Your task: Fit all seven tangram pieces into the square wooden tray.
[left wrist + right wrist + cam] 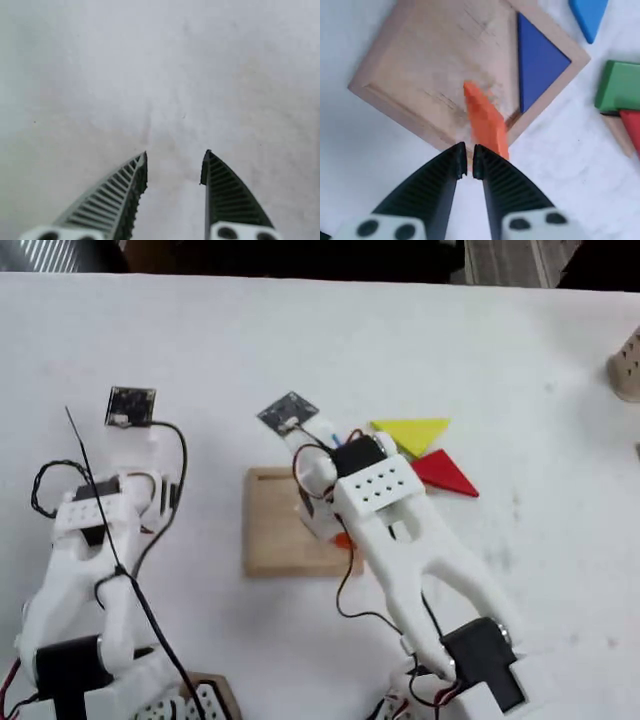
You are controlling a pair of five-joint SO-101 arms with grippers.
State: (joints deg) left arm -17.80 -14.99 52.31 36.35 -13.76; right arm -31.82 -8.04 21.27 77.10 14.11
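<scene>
Square wooden tray [420, 65] sits on the white worktop [300, 340]. Inside it, a blue triangle [537, 60] lies flat, tucked into one corner against two walls; the rest of the tray floor is bare wood. An orange piece [485, 120] lies across the tray's rim, with one end over the recess and the other out over the worktop, just beside a fingertip. Outside the tray on the worktop are a light-blue piece [590, 17] near one tray corner, a green piece [620, 85] touching a red triangle [445, 472], and a yellow triangle [410, 433] just beside the red one. The right arm [400, 540] stretches over the tray's edge on the side nearest these loose pieces, wrist pointing down. The right pincer [467, 161] is all but closed – only a sliver of gap, nothing between the tips – and hangs at the rim next to the orange piece. The left arm [85, 550] is well apart from the tray. The left pincer [175, 165] is spread wide over bare worktop – holding nothing.
</scene>
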